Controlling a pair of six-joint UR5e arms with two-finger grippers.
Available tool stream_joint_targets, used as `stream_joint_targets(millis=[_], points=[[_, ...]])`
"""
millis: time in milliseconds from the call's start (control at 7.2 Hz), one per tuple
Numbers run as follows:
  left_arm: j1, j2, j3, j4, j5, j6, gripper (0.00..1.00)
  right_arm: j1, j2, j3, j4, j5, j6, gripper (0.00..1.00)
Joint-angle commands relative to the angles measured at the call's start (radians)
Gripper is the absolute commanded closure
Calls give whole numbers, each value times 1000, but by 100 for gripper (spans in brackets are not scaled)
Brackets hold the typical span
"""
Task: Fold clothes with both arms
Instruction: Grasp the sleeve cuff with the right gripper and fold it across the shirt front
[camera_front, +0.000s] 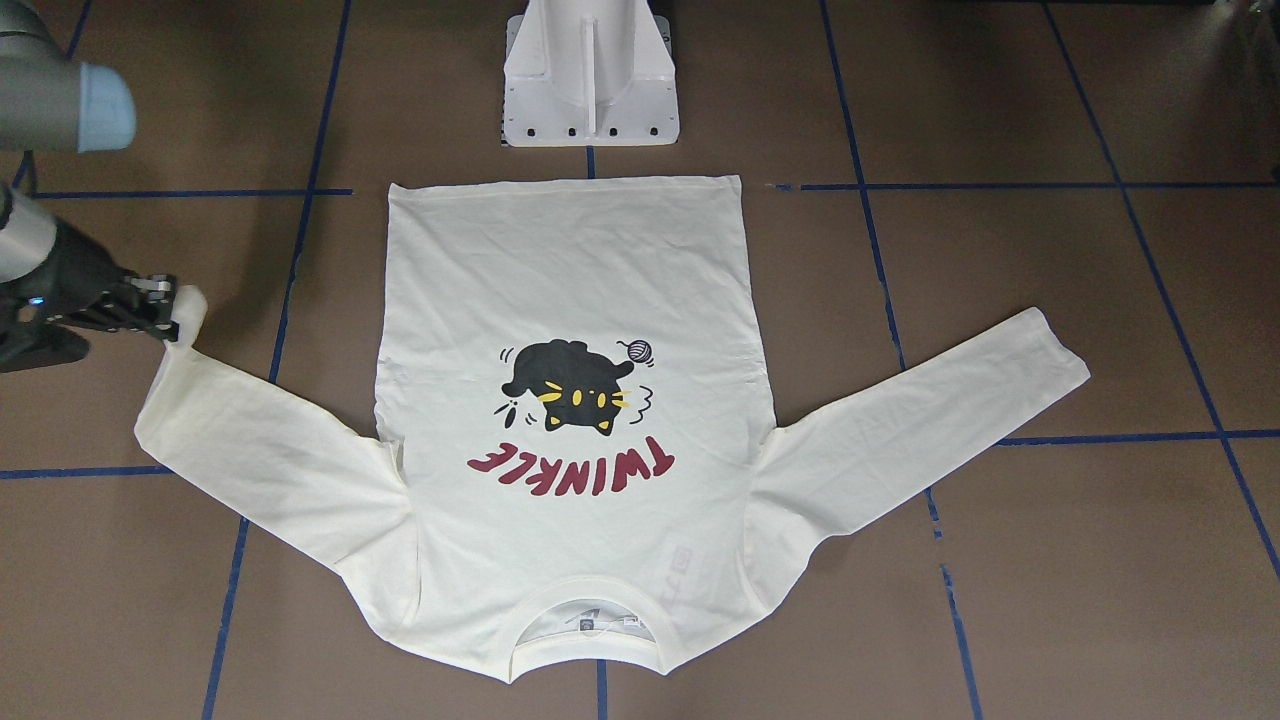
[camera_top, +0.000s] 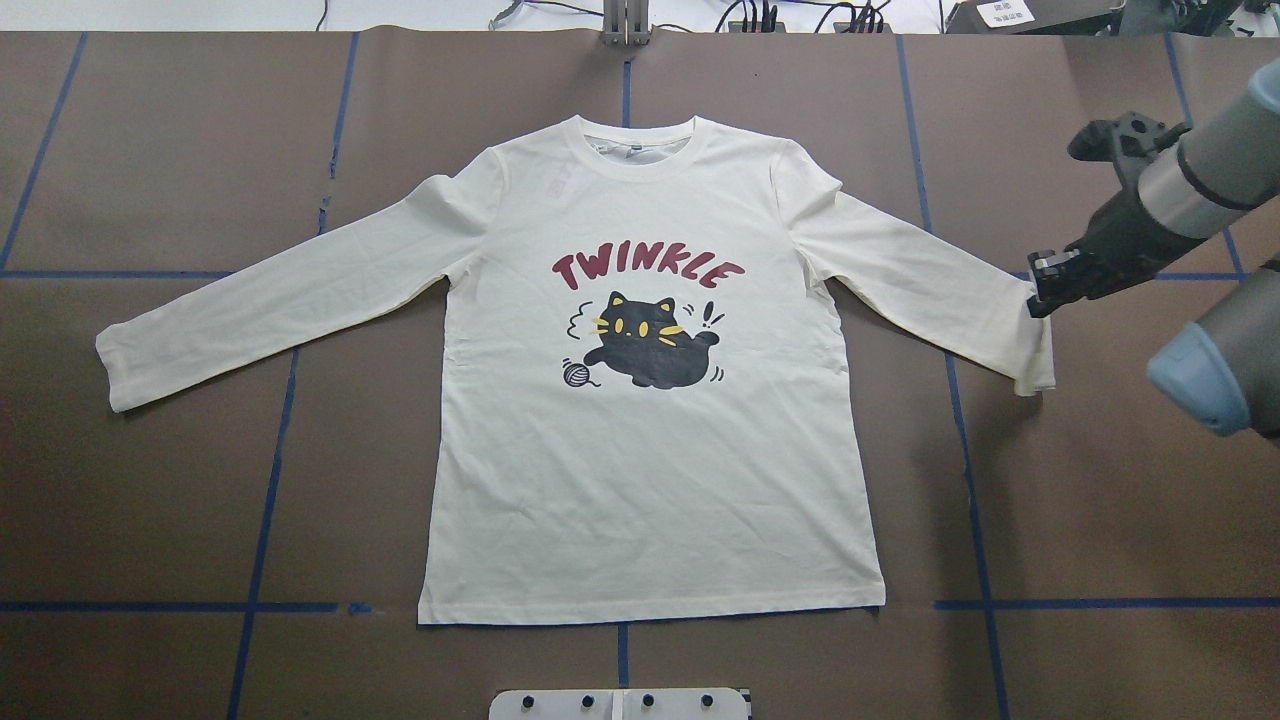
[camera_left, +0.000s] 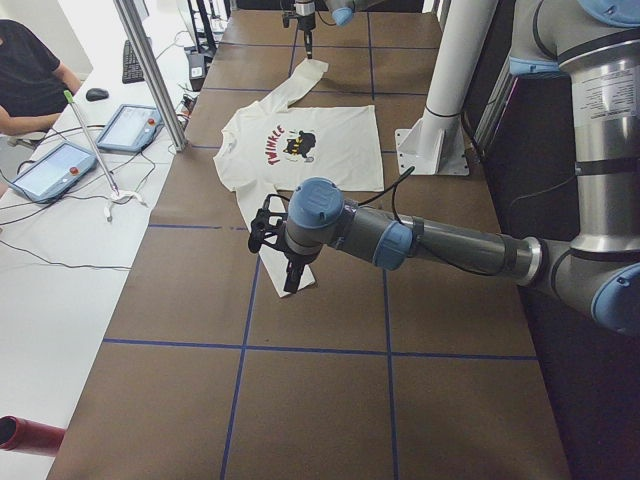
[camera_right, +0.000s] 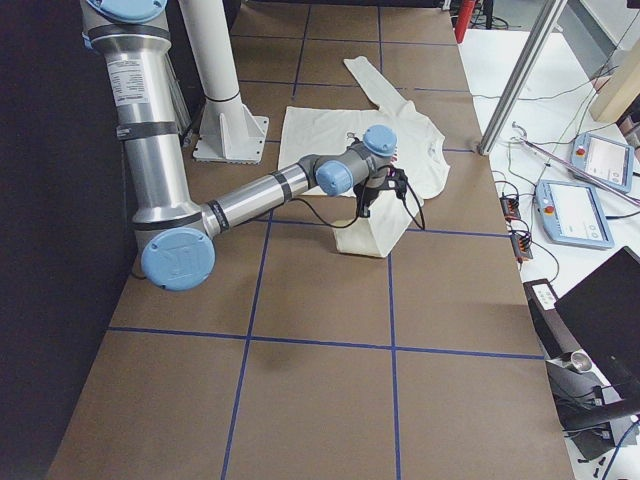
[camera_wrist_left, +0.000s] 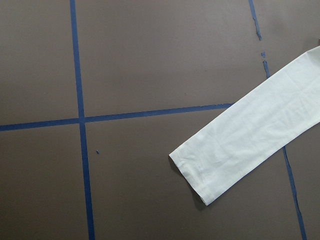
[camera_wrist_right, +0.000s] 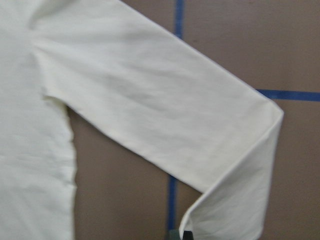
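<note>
A cream long-sleeved shirt with a black cat print and the word TWINKLE lies flat, front up, on the brown table. My right gripper is shut on the cuff of the sleeve on my right and lifts it slightly, so the cuff folds up. The front-facing view shows this gripper at the far left. The other sleeve lies flat, and its cuff shows in the left wrist view. My left gripper hangs above the table near that cuff; I cannot tell whether it is open or shut.
The white pedestal base stands at the shirt's hem edge. Blue tape lines cross the table. A metal post, tablets and a seated person are beyond the far edge.
</note>
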Motion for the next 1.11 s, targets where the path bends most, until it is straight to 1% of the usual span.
stream_joint_targets(millis=[0, 139, 278, 417, 556, 694, 972], points=[[0, -1, 0, -1, 1, -12, 0, -210, 371, -94, -9, -217, 430, 100], [0, -4, 0, -4, -1, -9, 0, -270, 512, -192, -2, -250, 509, 100], [0, -9, -1, -4, -1, -10, 0, -359, 659, -300, 0, -372, 548, 100], [0, -14, 0, -7, -1, -9, 0, -454, 745, -393, 74, -526, 571, 100], [3, -14, 0, -18, -1, -9, 0, -529, 819, -555, 212, -618, 574, 100], [3, -14, 2, -68, -4, -9, 0, -570, 902, -697, 256, -717, 591, 100], [5, -12, 4, -90, -2, -18, 0, -576, 979, -802, 258, -741, 609, 100]])
